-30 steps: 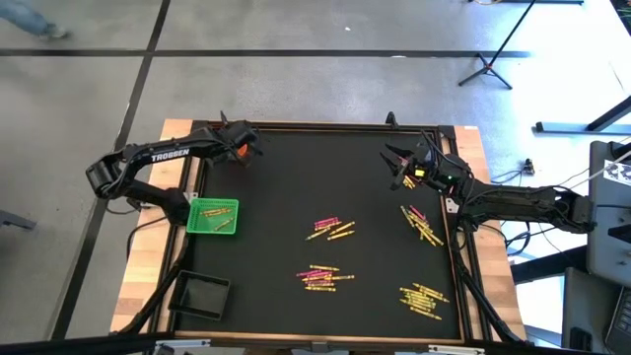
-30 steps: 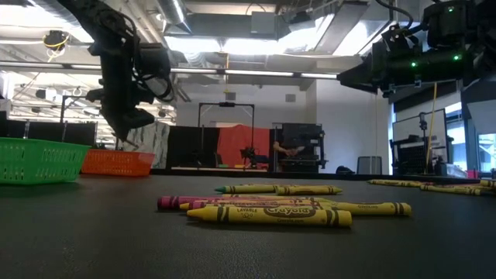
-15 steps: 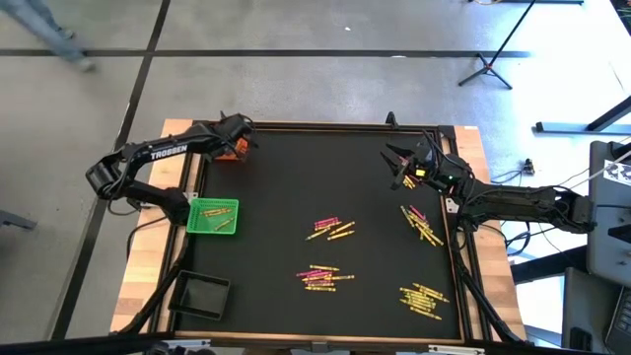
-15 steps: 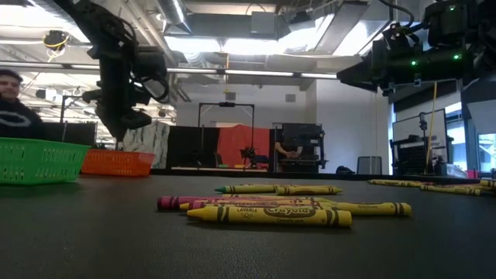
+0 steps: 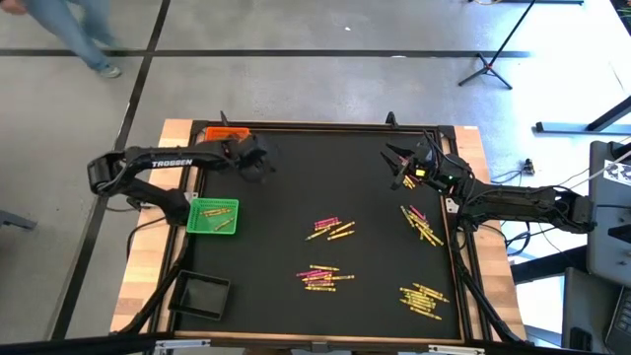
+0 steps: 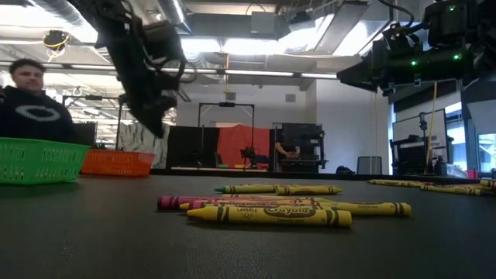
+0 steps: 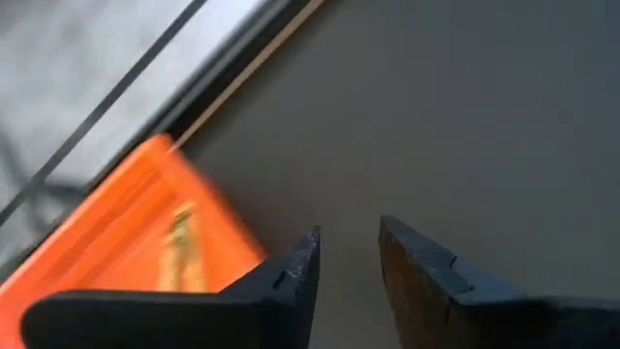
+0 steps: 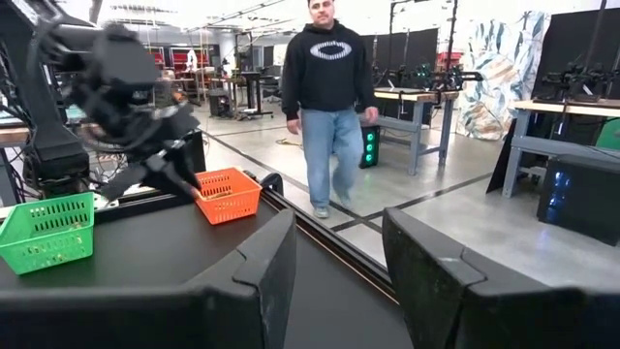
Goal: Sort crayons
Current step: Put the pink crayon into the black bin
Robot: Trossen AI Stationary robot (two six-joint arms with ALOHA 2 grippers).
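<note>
Left gripper point(image 5: 258, 161) hangs above the black mat point(image 5: 296, 197), just right of the orange tray point(image 5: 219, 135) at the far left corner; jaws parted a little, nothing between them. Right gripper point(image 5: 397, 164) waits over the far right, jaws apart, empty. Crayons point(image 5: 330, 230) lie in five loose heaps mid-mat and right. Green tray point(image 5: 213, 216) at left edge holds a few.

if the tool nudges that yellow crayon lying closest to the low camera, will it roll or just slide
Probably roll: the yellow crayon looks round and lies flat on the smooth black table. It likely won't go far, since the pink crayon lies right behind it. It looks stiff and light, so a sideways nudge may also spin it.
</note>
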